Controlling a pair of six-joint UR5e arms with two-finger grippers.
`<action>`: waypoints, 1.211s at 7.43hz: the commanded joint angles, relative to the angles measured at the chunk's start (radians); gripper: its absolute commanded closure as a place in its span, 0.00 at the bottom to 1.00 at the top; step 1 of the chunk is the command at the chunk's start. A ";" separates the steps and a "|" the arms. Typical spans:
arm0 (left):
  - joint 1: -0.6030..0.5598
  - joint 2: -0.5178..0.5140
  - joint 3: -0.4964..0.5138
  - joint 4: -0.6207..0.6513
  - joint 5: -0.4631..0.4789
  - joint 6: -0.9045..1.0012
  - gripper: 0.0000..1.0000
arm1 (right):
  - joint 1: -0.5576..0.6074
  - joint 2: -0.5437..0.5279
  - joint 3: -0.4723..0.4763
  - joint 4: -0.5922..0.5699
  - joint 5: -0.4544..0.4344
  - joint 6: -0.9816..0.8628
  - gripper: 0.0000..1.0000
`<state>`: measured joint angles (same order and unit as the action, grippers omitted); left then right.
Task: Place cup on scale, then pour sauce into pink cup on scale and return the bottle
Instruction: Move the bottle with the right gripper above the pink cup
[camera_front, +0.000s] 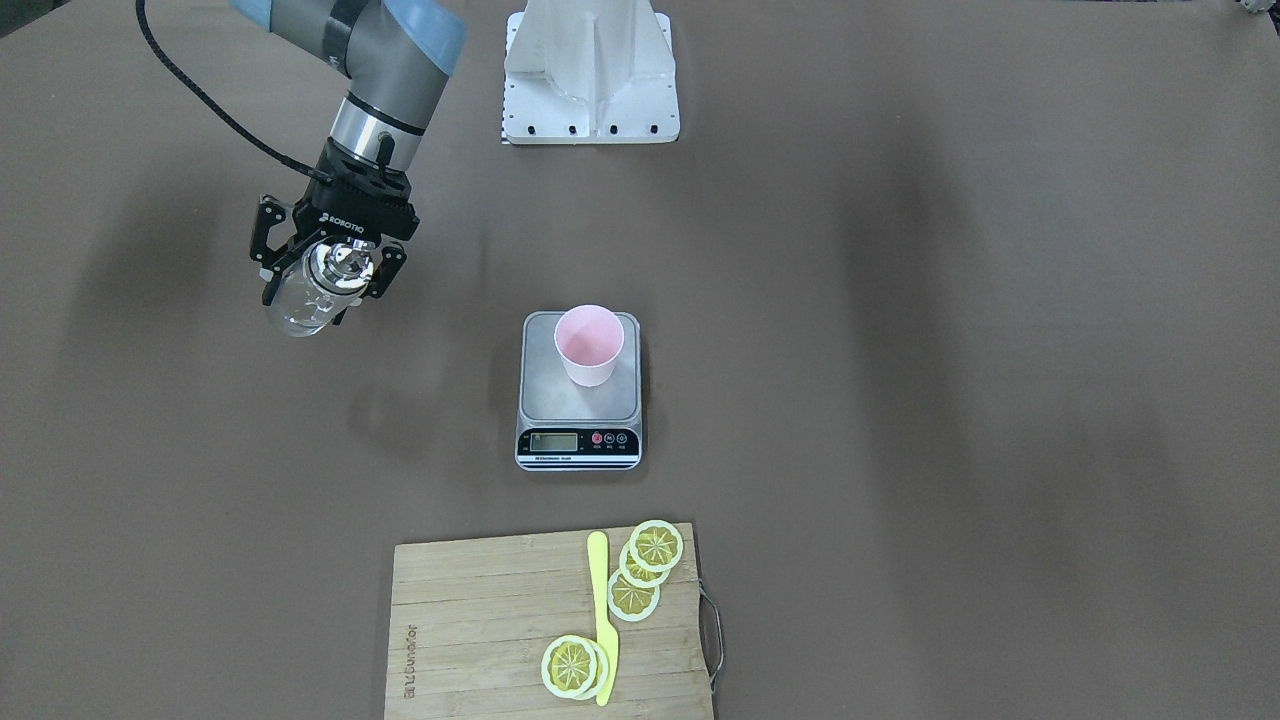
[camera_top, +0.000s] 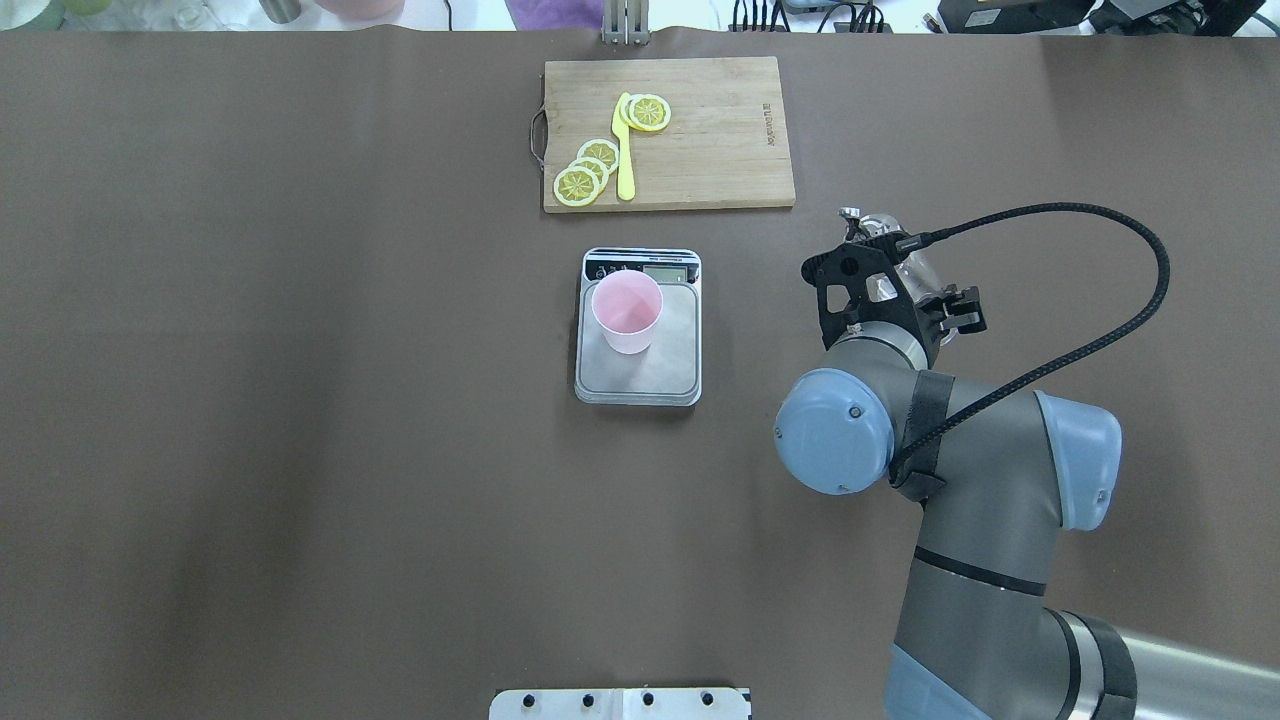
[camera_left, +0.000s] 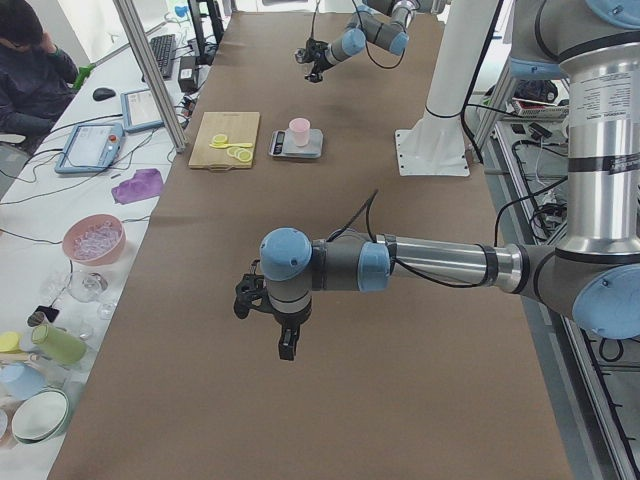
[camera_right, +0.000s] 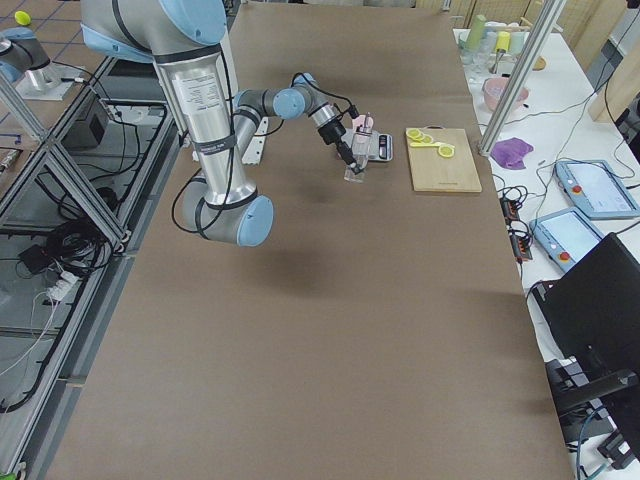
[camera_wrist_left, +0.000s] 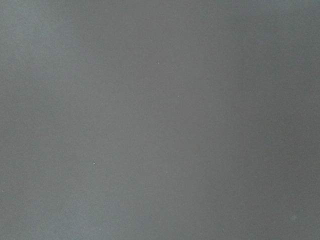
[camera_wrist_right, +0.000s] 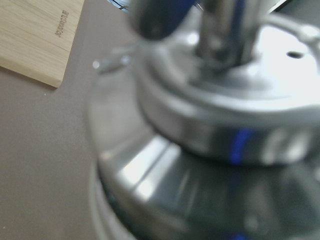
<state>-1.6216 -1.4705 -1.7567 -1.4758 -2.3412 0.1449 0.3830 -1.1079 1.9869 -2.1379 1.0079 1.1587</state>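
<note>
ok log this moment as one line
cup: on scale | bottle: in right claw, off to scale's side, not over cup | left claw: away from scale, state unclear

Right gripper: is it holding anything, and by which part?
Yes. The right gripper holds the glass bottle, clamped around its upper body just below the silver cap.

Counts, placed relative to the right gripper (camera_front: 325, 278):
- Clear glass cylindrical bottle with silver metal pourer cap (camera_front: 298, 312): 1, clamped in the gripper.
- Pale pink tapered plastic cup (camera_front: 589, 345): 1.
- Flat steel-topped kitchen scale (camera_front: 546, 396): 1, under the cup and well apart from the gripper.

Farther from the gripper:
- Rectangular wooden cutting board (camera_front: 480, 620): 1.
- Yellow lemon slices (camera_front: 657, 545): 5, overlapping in groups of 3 and 2.
- Yellow plastic knife (camera_front: 603, 620): 1.
</note>
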 joint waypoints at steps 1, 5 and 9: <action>0.000 -0.001 -0.001 0.002 0.000 -0.001 0.02 | -0.035 0.092 -0.060 -0.123 -0.034 0.051 1.00; 0.000 0.001 0.002 0.003 0.000 -0.001 0.02 | -0.049 0.168 -0.217 -0.135 -0.051 0.087 1.00; 0.000 0.001 0.002 0.006 -0.001 -0.001 0.02 | -0.050 0.270 -0.301 -0.250 -0.051 0.090 1.00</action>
<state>-1.6214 -1.4696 -1.7549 -1.4708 -2.3419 0.1442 0.3334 -0.8686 1.7264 -2.3791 0.9571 1.2479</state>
